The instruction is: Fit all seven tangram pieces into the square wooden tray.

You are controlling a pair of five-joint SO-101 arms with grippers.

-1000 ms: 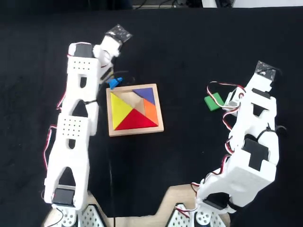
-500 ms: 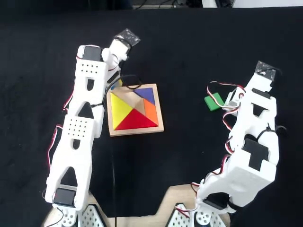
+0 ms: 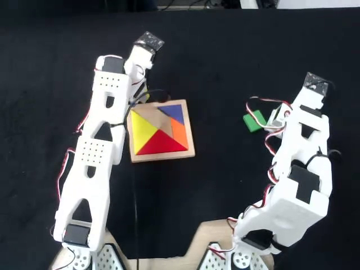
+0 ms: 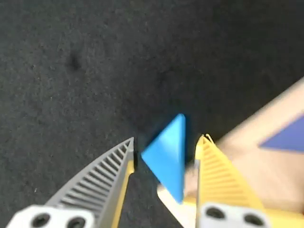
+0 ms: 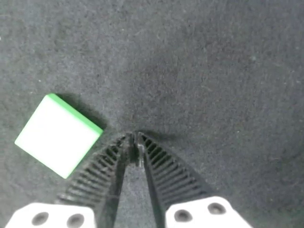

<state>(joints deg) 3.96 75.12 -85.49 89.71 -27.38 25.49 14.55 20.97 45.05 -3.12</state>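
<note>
- Left fingers (image 4: 216, 175) straddle the blue triangle (image 4: 166, 159) at the wooden tray (image 3: 163, 156)'s far-left corner
- Right fingers (image 5: 166, 173) pressed together, empty, just beside the green square (image 5: 57, 135) on the worktop (image 3: 225, 185)'s right side

Honestly nothing readable here. No text, numbers or labels I can make out on the wooden tray (image 3: 161, 156), the coloured pieces (image 3: 163, 143) in it, the green square piece (image 3: 254, 120) or the blue triangle piece (image 4: 166, 156).
</note>
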